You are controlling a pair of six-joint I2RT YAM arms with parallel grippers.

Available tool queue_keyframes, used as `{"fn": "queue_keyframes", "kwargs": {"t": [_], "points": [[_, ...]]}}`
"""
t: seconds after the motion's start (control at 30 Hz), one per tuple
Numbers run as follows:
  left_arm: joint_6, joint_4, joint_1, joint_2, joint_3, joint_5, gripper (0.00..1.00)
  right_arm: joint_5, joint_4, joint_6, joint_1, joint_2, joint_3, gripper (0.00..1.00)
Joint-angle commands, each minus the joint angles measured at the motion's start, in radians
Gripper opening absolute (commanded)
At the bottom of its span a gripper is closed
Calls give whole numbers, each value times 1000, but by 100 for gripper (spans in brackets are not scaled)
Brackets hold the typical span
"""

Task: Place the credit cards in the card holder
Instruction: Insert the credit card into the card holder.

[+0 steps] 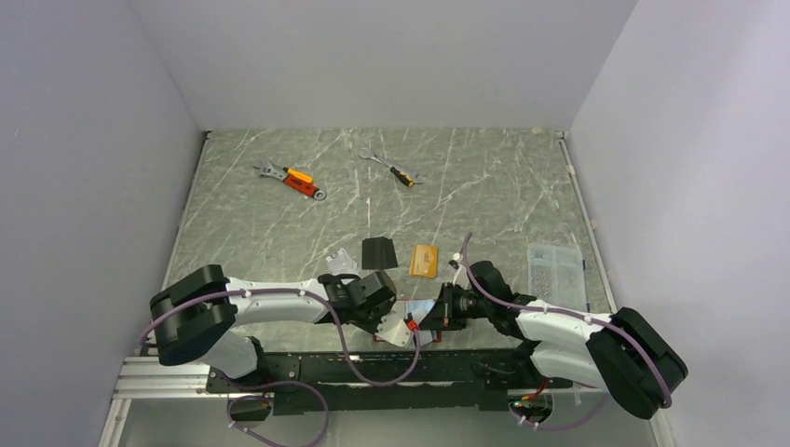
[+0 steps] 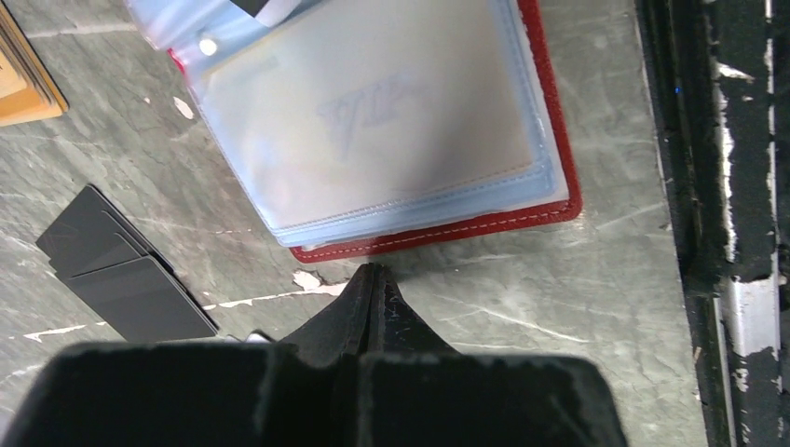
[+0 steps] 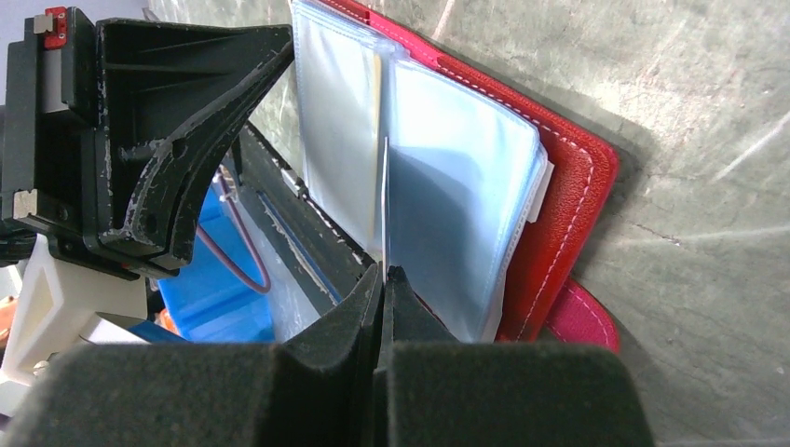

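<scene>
Tight against the tabletop's (image 1: 279,223) near edge, at its middle: card holder (image 2: 550,200) spread open, pockets up, long axis roughly along that edge, hemmed between both grippers. Open room across the middle. Left gripper (image 2: 373,277) closed and empty, tips just beside the red cover. Right gripper (image 3: 384,277) closed, pinching one pocket leaf (image 3: 456,186) upright. Pale insert behind the top pocket. Just beyond, loose: black cards (image 2: 140,298), orange-gold card (image 1: 425,260). Near the right edge, clear box (image 1: 554,270), contents too small to tell. Toward the far edge, larger wrench (image 1: 291,179) and smaller wrench (image 1: 396,173).
</scene>
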Motion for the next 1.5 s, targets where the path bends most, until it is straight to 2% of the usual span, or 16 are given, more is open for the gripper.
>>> {"fn": "queue_keyframes", "kwargs": {"t": [0.0, 0.37, 0.8, 1.27, 1.47], "points": [[19, 2, 8, 37, 18, 15, 0, -27, 41, -25, -12, 1, 33, 0], [14, -9, 9, 41, 42, 31, 0, -48, 35, -30, -34, -13, 27, 0], [24, 1, 9, 83, 49, 19, 0, -103, 97, -32, -51, 62, 28, 0], [20, 0, 9, 79, 32, 8, 0, -131, 190, 6, -59, 65, -4, 0], [19, 0, 9, 77, 30, 5, 0, -129, 172, 1, -59, 63, -2, 0]]}}
